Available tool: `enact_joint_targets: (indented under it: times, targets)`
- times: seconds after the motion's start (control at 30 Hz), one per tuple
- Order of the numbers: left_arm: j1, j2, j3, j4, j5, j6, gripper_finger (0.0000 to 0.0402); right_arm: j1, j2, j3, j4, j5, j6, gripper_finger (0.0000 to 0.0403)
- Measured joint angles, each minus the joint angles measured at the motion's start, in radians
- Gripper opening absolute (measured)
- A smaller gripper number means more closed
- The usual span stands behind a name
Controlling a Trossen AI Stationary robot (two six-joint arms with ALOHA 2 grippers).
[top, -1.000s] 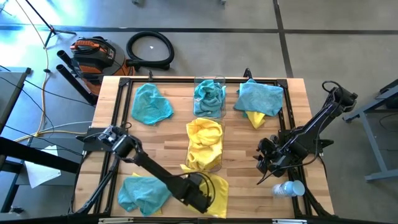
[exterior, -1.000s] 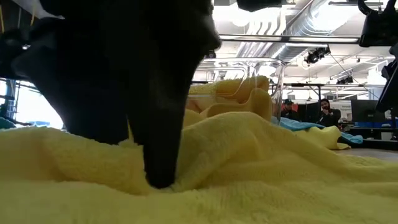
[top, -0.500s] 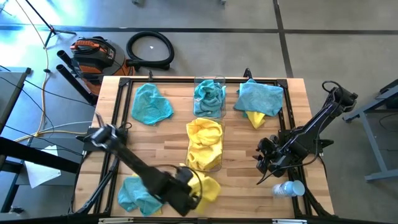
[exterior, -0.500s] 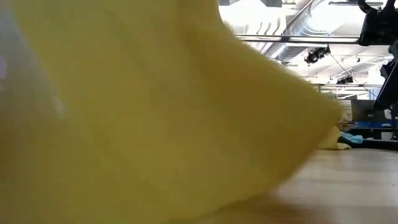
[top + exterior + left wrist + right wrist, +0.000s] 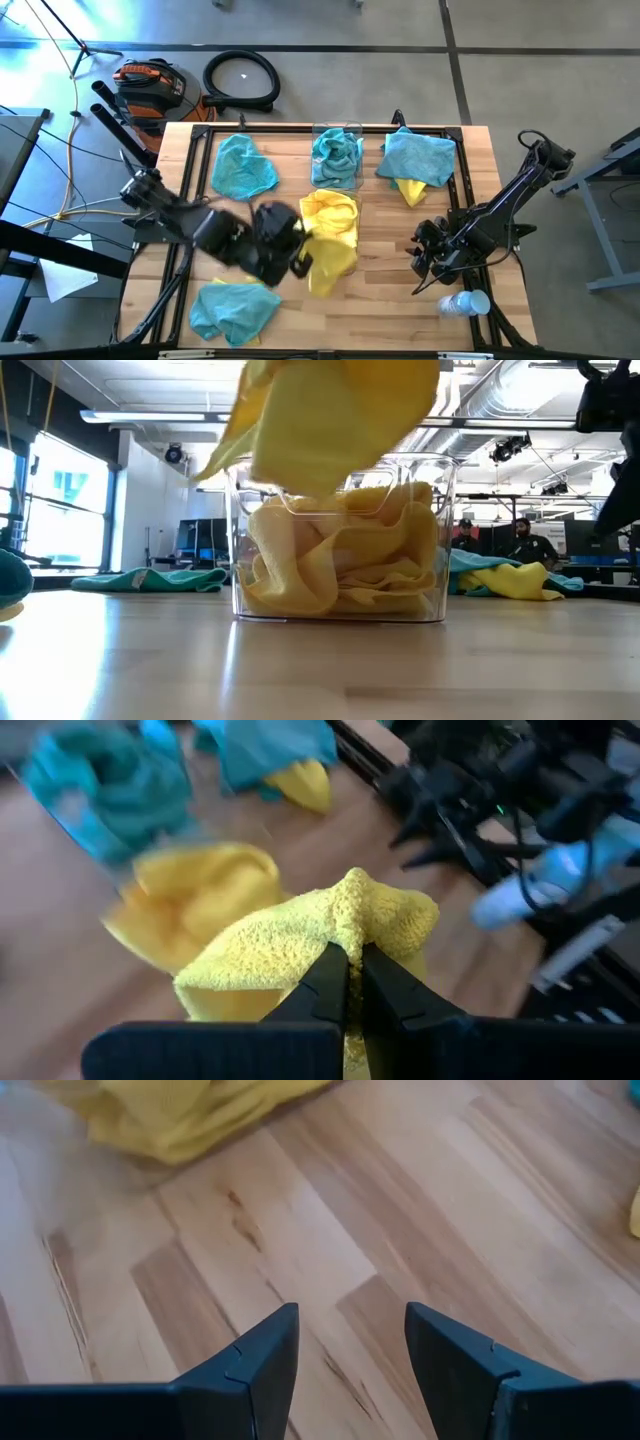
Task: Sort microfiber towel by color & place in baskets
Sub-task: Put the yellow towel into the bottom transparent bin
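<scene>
A yellow microfiber towel (image 5: 322,280) hangs in the air from my left gripper (image 5: 352,970), which is shut on it just near-left of the clear basket (image 5: 340,540) holding yellow towels. Beyond it stands a second clear basket (image 5: 337,155) with teal towels. Loose teal towels lie at the far left (image 5: 243,165) and near left (image 5: 232,308). At the far right a teal towel (image 5: 418,155) lies over a yellow one (image 5: 410,190). My right gripper (image 5: 350,1350) hovers open over bare wood at the right. My left gripper pinches a bunched-up fold of the yellow towel (image 5: 362,910) between its two fingers (image 5: 325,982), with the cloth puffing out past the tips. The fingers slant down from the table's left. The towel hangs slack below them, lifted clear of the table.
A white plastic bottle (image 5: 468,302) lies by the near right corner, close to my right gripper. Black frame rails (image 5: 300,128) run round the tabletop. Bare wood shows between the baskets and the right arm.
My left gripper has taken hold of the yellow towel that lay spread at the near edge. It has risen fast and swung toward the far edge and the yellow basket, turning as it went. The towel has left the table and hangs bunched.
</scene>
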Motion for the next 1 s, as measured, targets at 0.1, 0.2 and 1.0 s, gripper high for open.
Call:
enact_joint_targets:
  times: [0.1, 0.2, 1.0]
  targets:
    - [0.070, -0.025, 0.000, 0.003, 0.001, 0.119, 0.0000, 0.000, 0.000, 0.000, 0.000, 0.028, 0.045, 0.0181]
    - [0.142, -0.035, 0.000, 0.009, 0.017, 0.227, 0.0000, 0.000, 0.000, 0.000, 0.000, 0.046, 0.086, 0.0181]
    - [0.409, -0.017, 0.000, -0.086, 0.406, 0.740, 0.0000, 0.000, 0.000, 0.000, -0.072, 0.122, 0.427, 0.0181]
